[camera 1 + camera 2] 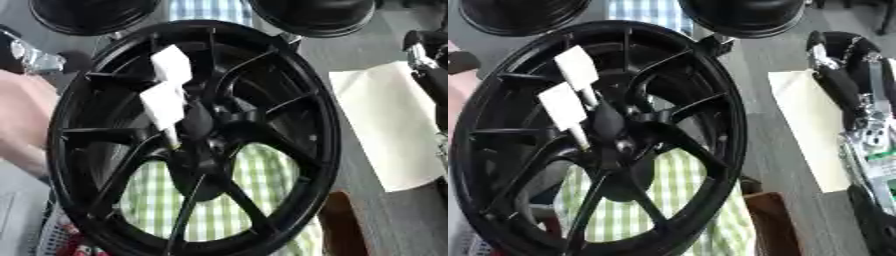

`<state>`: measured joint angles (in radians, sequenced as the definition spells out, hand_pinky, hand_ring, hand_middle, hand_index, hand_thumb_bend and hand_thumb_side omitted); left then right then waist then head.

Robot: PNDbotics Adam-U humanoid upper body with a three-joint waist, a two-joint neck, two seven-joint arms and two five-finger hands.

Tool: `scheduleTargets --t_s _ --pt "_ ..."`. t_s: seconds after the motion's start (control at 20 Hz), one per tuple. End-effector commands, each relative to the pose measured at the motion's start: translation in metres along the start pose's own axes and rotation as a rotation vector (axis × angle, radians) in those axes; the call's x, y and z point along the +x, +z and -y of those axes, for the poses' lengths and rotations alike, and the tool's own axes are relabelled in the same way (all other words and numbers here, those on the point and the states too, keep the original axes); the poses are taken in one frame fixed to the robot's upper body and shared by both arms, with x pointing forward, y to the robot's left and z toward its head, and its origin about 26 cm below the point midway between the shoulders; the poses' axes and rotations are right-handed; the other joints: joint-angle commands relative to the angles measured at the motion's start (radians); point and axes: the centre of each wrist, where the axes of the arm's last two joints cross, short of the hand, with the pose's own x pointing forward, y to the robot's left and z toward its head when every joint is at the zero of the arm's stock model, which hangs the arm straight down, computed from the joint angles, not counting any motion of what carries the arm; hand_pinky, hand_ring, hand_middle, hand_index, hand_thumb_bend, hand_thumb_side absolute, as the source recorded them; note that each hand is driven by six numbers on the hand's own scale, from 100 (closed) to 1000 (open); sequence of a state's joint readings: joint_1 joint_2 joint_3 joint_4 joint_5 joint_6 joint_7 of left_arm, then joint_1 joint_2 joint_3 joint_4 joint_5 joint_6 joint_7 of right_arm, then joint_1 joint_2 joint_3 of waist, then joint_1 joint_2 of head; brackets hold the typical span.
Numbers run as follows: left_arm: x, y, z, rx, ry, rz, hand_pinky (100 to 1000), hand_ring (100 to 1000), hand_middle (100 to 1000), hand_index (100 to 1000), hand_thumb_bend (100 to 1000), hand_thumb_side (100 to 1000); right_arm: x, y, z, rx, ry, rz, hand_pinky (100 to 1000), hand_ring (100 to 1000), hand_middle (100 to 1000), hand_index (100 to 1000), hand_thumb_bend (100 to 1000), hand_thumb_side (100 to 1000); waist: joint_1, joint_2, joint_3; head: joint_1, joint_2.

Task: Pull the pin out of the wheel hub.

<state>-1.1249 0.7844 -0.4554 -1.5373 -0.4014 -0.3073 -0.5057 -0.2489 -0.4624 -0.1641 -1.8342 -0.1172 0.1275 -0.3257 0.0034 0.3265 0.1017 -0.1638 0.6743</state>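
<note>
**Right hand.** The right hand shows at the 3 o'clock edge of the right eye view. It is black with silver parts and lies along the edge over a cream sheet. It stands well apart from the wheel and touches neither the wheel nor any pin. Whether it is open or closed cannot be told. The forearm, silver with a green label, runs on toward 5 o'clock.

**Left side.** A silver part shows at the 10 o'clock edge of the left eye view; it belongs to the left hand. A pink shape lies at 9 o'clock, partly behind the rim.

**Wheel.** The wheel is black with many spokes. It stands tilted toward the viewer and fills most of both views. The hub sits near the centre.

**Pins.** Two pins sit in the hub.
- The upper pin has a thick white head and points out toward 11 o'clock from the hub.
- The lower pin lies just beside it, head at 10 o'clock. Its thin stem runs down to the hub face.

**Surroundings.**
- A green checked cloth shows between the spokes from 5 to 7 o'clock.
- Two more black wheels lie at 11 and 1 o'clock, beyond the rim.
</note>
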Motion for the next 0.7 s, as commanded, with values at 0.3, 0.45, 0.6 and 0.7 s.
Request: scheduleTargets --t_s 0.3,0.45,0.6,0.7 --pt "0.005 0.007 -0.030 -0.065 0.030 0.000 796 724 705 810 456 648 0.006 -0.003 0.003 0.004 0.007 0.025 812 755 600 693 272 417 -0.001 -0.031 0.001 -0.005 -0.013" --pt "0.007 0.007 -0.037 -0.100 0.045 0.003 797 725 706 810 461 620 0.007 -0.004 0.003 0.005 0.006 0.028 812 755 600 693 271 417 0.000 -0.030 -0.002 -0.003 -0.015" --pt "0.008 0.007 -0.042 -0.138 0.055 0.006 798 727 706 810 466 591 0.008 -0.004 0.002 0.006 0.005 0.030 812 755 600 693 272 417 0.000 -0.029 -0.003 -0.001 -0.017" --pt "0.009 0.002 -0.045 -0.181 0.041 0.019 811 742 709 810 511 492 0.011 -0.006 0.001 0.010 0.003 0.043 812 755 600 693 272 420 0.001 -0.009 -0.025 0.008 -0.041"
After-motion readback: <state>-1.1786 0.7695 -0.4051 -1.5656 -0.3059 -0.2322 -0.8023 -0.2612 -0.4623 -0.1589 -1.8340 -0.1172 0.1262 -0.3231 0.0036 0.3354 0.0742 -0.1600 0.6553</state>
